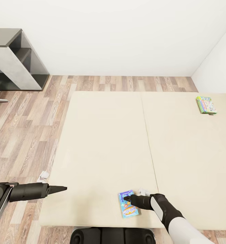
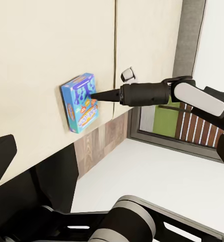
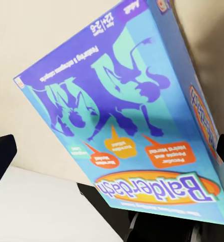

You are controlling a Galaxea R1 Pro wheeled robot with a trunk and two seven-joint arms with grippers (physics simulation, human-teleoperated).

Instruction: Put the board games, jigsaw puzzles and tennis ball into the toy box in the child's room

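A blue cartoon board game point(image 1: 129, 208) lies flat on the beige bed point(image 1: 106, 142), close to the mattress's near edge. My right gripper point(image 1: 125, 198) is open, and its tips hover above the box's lid. The left wrist view catches that tip point(image 2: 93, 94) above the blue box point(image 2: 79, 103). Up close, the box's printed lid point(image 3: 127, 116) sits below my right fingers point(image 3: 1, 156). A green-and-white board game point(image 1: 205, 104) lies near the bed's far right corner. My left gripper point(image 1: 64, 188) hovers open and empty over the bed's left edge.
Wood-plank floor point(image 1: 28, 135) runs along the bed's left and far sides. A grey shelving unit point(image 1: 14, 61) stands against the white wall at the back left. My dark base point(image 1: 113, 235) sits at the bed's near edge.
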